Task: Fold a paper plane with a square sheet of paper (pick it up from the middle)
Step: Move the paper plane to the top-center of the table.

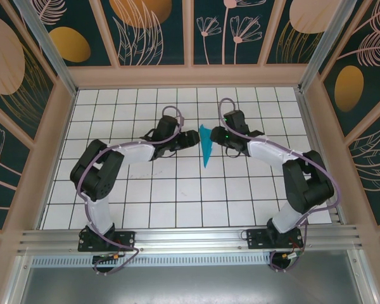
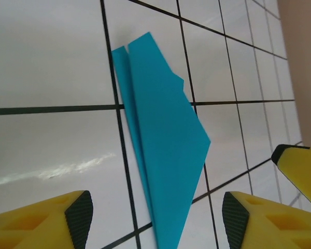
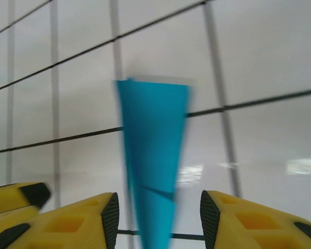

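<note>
Top external: plane (image 1: 206,145) sits mid-frame, tip toward the bottom, between left gripper (image 1: 193,138) and right gripper (image 1: 214,135). Both sets of jaws are spread astride the paper, not pinching. Best to close gently on the centre fold, sparing the wings.

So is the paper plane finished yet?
Nearly, it seems. The paper plane is already a narrow pointed dart with creased layers, lying on the table. The left hand and right hand sit open on either side, gripping nothing. Left, perhaps: spreading the wings, though I can't tell if more folds are planned.
</note>
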